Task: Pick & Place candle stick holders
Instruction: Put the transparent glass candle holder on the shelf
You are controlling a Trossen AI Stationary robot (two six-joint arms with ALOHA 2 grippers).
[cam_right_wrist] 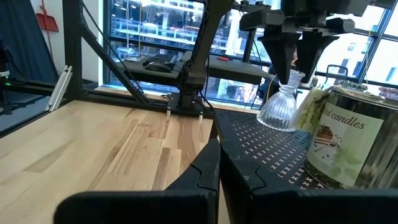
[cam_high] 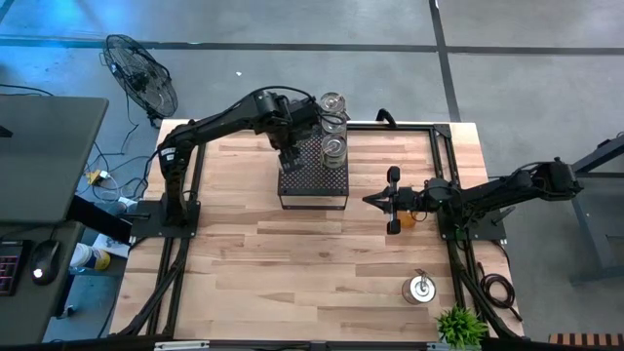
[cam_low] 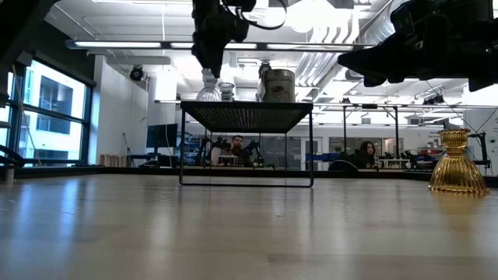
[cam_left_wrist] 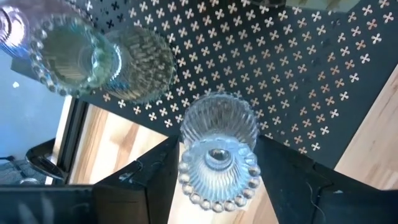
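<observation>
A clear glass candle stick holder (cam_left_wrist: 217,155) with a beaded rim stands upright on the top of the black perforated box (cam_high: 312,180). My left gripper (cam_left_wrist: 219,142) points down over it, open, one finger on each side of its top. Two more clear holders (cam_left_wrist: 68,53) (cam_left_wrist: 140,62) stand beside it on the box. An amber holder (cam_low: 454,163) stands on the table next to my right arm. A silvery holder (cam_high: 421,288) stands on the table at the near right. My right gripper (cam_high: 375,200) is shut on nothing, level, right of the box. My left gripper comes from above, and its fingers (cam_left_wrist: 155,180) stand close on either side of the holder's beaded top rim (cam_left_wrist: 186,180). I cannot tell whether they touch it. The holder stands upright with its wide base on the box top.
A candle tin (cam_right_wrist: 348,143) stands on the box's right part. A small green plant (cam_high: 458,327) is at the table's near right corner. A black frame (cam_high: 444,146) runs along the table's edges. Bare wood lies left of and in front of the box.
</observation>
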